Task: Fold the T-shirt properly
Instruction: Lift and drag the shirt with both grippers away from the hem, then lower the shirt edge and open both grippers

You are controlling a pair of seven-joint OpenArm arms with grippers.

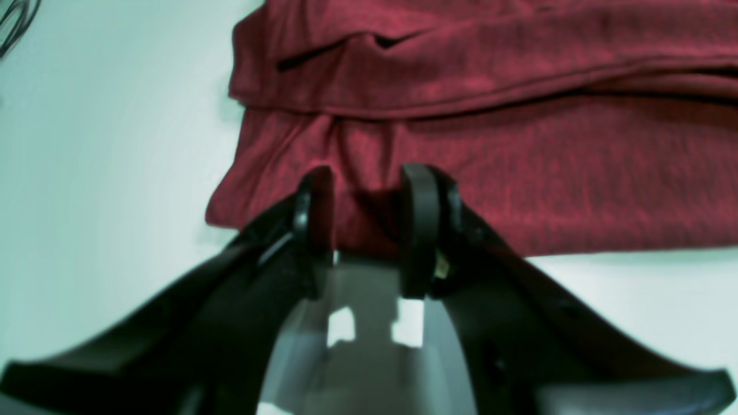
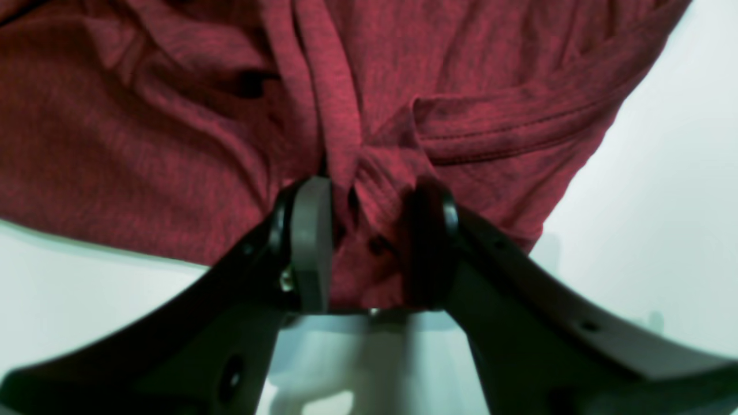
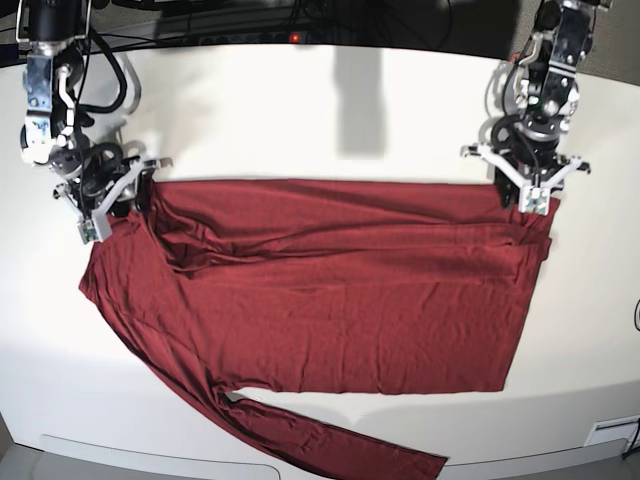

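We see the T-shirt [image 3: 330,300] lying spread on the white tabletop [image 3: 300,110], its body across the middle and one long sleeve running down toward the near edge, where the cuff almost reaches it. The upper part of the cloth is folded over, so a doubled band lies along the far side of the shirt. Our left tool [image 1: 369,230] stands at the far corner of the shirt on the right side of the base view; its fingers [image 1: 418,230] have the edge of the fabric between them and they pinch it. Our right tool [image 2: 369,248] is at the other far corner, near the left edge of the tabletop, and it pinches a gathered bunch of cloth with a stitched hem just beside it.
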